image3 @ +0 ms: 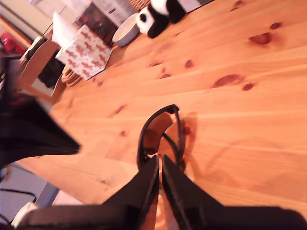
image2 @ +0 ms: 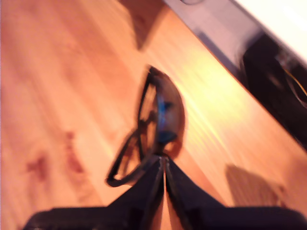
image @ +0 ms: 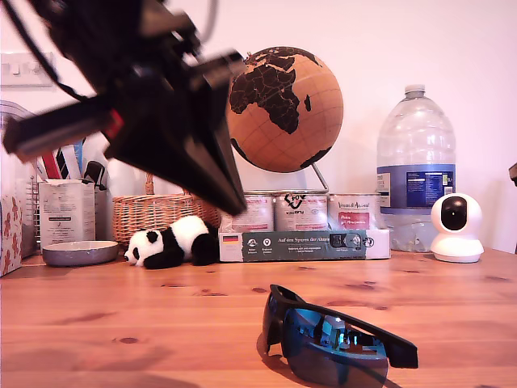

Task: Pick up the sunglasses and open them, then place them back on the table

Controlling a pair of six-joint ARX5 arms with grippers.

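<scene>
Okay, the pine table (image: 97, 323) fills the lower scene, and my landmark is the toy panda (image: 171, 242) lying near the back of it. A black arm (image: 161, 121), smeared with blur, hangs above the panda in the exterior view, and it's the arm with my first gripper. The cork globe (image: 287, 109) stands behind the panda, to the exterior view's right of it. The big water bottle (image: 414, 162) is farther that same way, well apart from the panda. The wicker basket (image: 149, 214) sits just behind the panda.

Now the sunglasses (image: 335, 343): resting on the table, well in front of the panda toward the exterior camera and to the exterior view's right of it. The blue lens catches reflections, and nothing touches them in that view.

My first gripper (image2: 163, 165) has its fingers pressed together with nothing between them, the sunglasses just past the tips. My second gripper (image3: 159, 165) is pinched to a sliver, empty too, the panda far beyond it.
</scene>
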